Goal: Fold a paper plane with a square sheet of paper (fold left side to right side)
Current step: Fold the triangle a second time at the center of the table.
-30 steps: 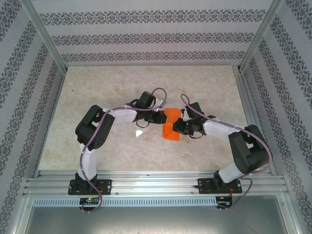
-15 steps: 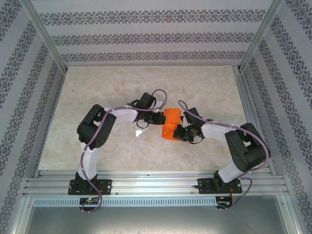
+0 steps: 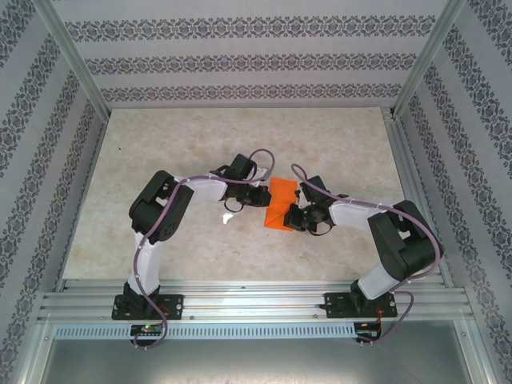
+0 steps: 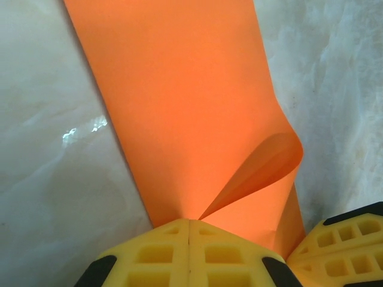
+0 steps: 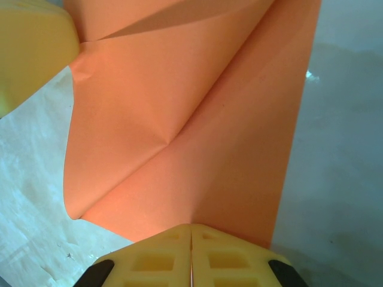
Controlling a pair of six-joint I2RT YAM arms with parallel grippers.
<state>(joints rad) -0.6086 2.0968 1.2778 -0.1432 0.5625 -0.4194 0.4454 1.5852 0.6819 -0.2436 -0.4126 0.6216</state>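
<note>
The square sheet of paper (image 3: 281, 202) lies partly folded on the table between the two arms, bright orange. In the left wrist view a flap of the paper (image 4: 179, 107) curls over on the right and runs into my left gripper (image 4: 190, 222), which is shut on its edge. In the right wrist view the paper (image 5: 197, 137) shows a diagonal crease and a lifted left flap, with its near edge meeting my right gripper (image 5: 191, 227), also shut on it. From above, the left gripper (image 3: 263, 197) holds the sheet's left side and the right gripper (image 3: 291, 218) its near right part.
A small white scrap (image 3: 227, 218) lies on the beige marble-patterned table (image 3: 184, 144) near the left gripper. Patterned walls and metal frame posts (image 3: 72, 56) enclose the table. The other gripper's yellow finger (image 5: 30, 54) sits close at the sheet's corner.
The right gripper has slid slightly nearer. The left gripper has barely shifted.
</note>
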